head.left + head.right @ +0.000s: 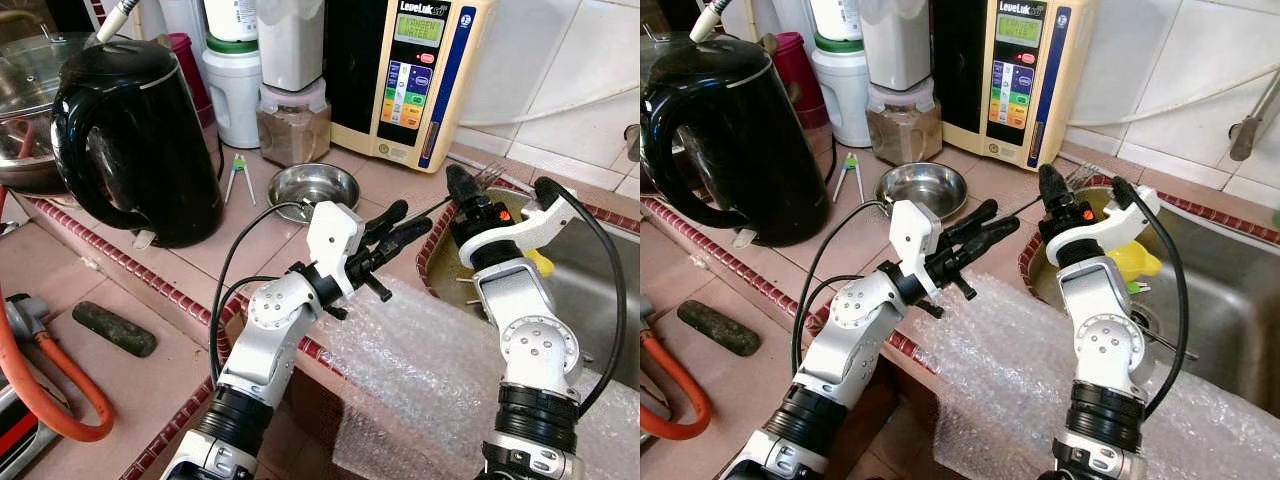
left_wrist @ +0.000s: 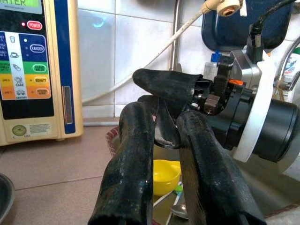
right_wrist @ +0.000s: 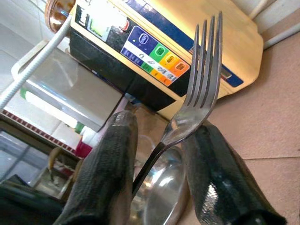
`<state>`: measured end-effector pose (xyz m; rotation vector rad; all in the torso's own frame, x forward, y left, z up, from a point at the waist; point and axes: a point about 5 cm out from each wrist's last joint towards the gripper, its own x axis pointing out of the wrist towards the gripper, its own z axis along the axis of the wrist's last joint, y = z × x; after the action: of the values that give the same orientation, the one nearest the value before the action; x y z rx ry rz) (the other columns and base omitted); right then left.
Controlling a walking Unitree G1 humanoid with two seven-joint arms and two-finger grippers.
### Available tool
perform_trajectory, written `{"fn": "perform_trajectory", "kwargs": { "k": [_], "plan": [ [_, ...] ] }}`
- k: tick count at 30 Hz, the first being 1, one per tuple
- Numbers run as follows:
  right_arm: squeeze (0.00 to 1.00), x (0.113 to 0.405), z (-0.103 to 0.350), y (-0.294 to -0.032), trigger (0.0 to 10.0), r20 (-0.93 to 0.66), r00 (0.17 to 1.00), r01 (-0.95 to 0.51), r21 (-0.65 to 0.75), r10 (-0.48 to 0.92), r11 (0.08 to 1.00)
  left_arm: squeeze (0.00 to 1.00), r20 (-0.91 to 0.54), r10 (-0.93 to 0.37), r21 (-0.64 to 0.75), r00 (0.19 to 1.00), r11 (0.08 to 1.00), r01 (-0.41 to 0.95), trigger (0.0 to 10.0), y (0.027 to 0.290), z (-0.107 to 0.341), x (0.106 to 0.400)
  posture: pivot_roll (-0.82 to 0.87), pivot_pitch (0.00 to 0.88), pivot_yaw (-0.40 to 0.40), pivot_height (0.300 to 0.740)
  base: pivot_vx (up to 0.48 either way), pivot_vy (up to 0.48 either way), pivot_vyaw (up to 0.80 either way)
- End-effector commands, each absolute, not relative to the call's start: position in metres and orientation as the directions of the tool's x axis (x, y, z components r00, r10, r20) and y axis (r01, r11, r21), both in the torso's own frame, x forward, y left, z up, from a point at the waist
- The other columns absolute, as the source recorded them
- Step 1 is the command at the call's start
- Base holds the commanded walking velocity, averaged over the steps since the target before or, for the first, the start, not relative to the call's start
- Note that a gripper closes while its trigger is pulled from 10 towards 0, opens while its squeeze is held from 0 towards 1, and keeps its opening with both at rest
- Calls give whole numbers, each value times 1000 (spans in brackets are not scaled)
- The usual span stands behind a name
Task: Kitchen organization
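A metal fork (image 3: pixel 197 93) has its neck between the open fingers of my right gripper (image 1: pixel 462 185), above the counter beside the sink (image 1: pixel 600 270). The tines (image 1: pixel 490 176) point towards the back wall. Its thin handle runs left to my left gripper (image 1: pixel 412 220), whose two black fingers (image 2: pixel 136 154) are shut on the handle's end. The two grippers are close together, at an angle to each other. A small steel bowl (image 1: pixel 315 185) sits on the counter just behind the left gripper.
A black kettle (image 1: pixel 135 140) stands at the left, and a water ioniser (image 1: pixel 415 70), a jar (image 1: pixel 293 125) and green tweezers (image 1: pixel 238 175) are at the back. A yellow cup (image 1: pixel 541 263) lies in the sink. Bubble wrap (image 1: pixel 430 370) covers the counter's front edge.
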<state>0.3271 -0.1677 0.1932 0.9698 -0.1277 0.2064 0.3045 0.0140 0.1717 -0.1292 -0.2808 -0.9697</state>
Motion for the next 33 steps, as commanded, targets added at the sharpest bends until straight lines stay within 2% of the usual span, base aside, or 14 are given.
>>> {"fn": "perform_trajectory", "kwargs": {
  "k": [1, 6, 9, 14, 15, 16, 17, 18, 19, 20, 26, 29, 33],
  "plan": [
    [0, 323, 191, -161, 0, 195, 966, -255, 806, 167, 534, 0, 309, -801, 39, 513, 550, 834, 0, 12, 178, 303, -50, 45, 47, 740, 0, 0, 0],
    [0, 320, 190, -156, 0, 203, 958, -280, 818, 204, 502, 0, 304, -805, 40, 509, 545, 837, 0, 12, 178, 303, -49, 47, 52, 740, 0, 0, 0],
    [0, 319, 189, -156, 0, 194, 960, -273, 814, 203, 514, 0, 300, -807, 42, 509, 544, 838, 0, 13, 177, 303, -48, 49, 55, 740, 0, 0, 0],
    [0, 322, 183, -165, 0, 151, 979, -200, 816, 134, 543, 0, 278, -814, 51, 510, 542, 839, 0, 14, 172, 302, -45, 52, 61, 740, 0, 0, 0],
    [0, 323, 182, -167, 0, 139, 983, -180, 812, 117, 555, 0, 269, -818, 54, 509, 540, 840, 3725, 14, 171, 302, -45, 52, 61, 740, 0, 0, 0],
    [0, 324, 181, -167, 0, 132, 986, -168, 815, 104, 555, 0, 265, -820, 52, 507, 537, 842, 4275, 15, 170, 302, -43, 54, 65, 740, 0, 0, 0],
    [0, 324, 180, -168, 0, 126, 988, -156, 816, 93, 556, 0, 260, -823, 49, 506, 534, 844, 5529, 15, 168, 302, -43, 54, 65, 740, 0, 0, 0],
    [0, 325, 179, -170, 0, 114, 991, -134, 811, 70, 569, 20, 252, -825, 41, 506, 532, 846, 10000, 15, 167, 302, -40, 54, 68, 740, 0, 0, 0],
    [0, 325, 178, -171, 0, 110, 992, -124, 808, 59, 576, 882, 248, -822, 34, 512, 535, 844, 10000, 16, 166, 302, -40, 54, 68, 740, 0, 0, 0],
    [0, 326, 177, -173, 0, 103, 994, -107, 809, 41, 578, 1000, 241, -823, 25, 514, 534, 845, 10000, 16, 165, 303, -40, 54, 68, 740, 0, 0, 0],
    [0, 329, 172, -191, 0, 58, 987, 41, 804, -147, 593, 1000, 207, -835, 14, 509, 523, 852, 10000, 19, 162, 303, -30, 51, 80, 740, 0, 0, 0],
    [0, 331, 172, -202, 0, 46, 966, 116, 806, -256, 581, 1000, 167, -817, 48, 553, 566, 823, 10000, 27, 159, 307, -24, 52, 95, 740, 0, 0, 0],
    [0, 328, 169, -218, 0, 24, 926, 219, 780, -378, 586, 1000, 127, -820, 37, 558, 566, 823, 10000, 39, 154, 307, -19, 54, 104, 740, 0, 0, 0]
  ]
}}
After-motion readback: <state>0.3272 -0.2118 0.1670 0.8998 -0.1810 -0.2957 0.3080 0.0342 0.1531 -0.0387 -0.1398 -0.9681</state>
